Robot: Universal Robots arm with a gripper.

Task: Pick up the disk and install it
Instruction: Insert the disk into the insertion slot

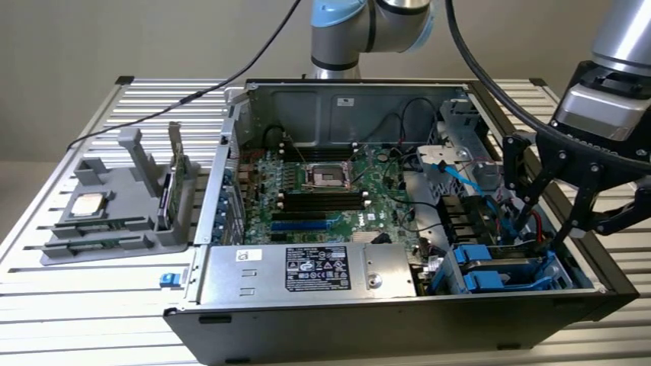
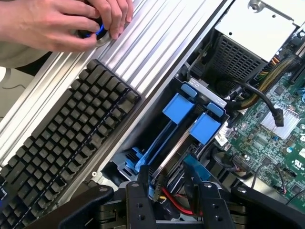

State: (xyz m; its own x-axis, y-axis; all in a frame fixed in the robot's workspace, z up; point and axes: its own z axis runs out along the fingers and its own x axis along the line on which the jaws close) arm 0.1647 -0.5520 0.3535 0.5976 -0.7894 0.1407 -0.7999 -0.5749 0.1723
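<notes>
claw [image 1: 550, 229] spread, pinching nothing, above disk | silver-grey rectangular metal disk [image 1: 508, 264] in blue plastic carrier [image 2: 178, 107] lies inside open black computer case [image 1: 305, 337], exterior view's right | advice: keep square to carrier, clear of thin red cable [image 2: 174, 203]

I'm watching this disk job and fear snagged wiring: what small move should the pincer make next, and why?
Probably ease the open pincer straight down a little toward the silver-grey hard drive in its blue plastic carrier. It holds nothing and hangs above that carrier in the bay of the dark computer case, and a thin red cable runs close beneath it, so go slowly.
</notes>
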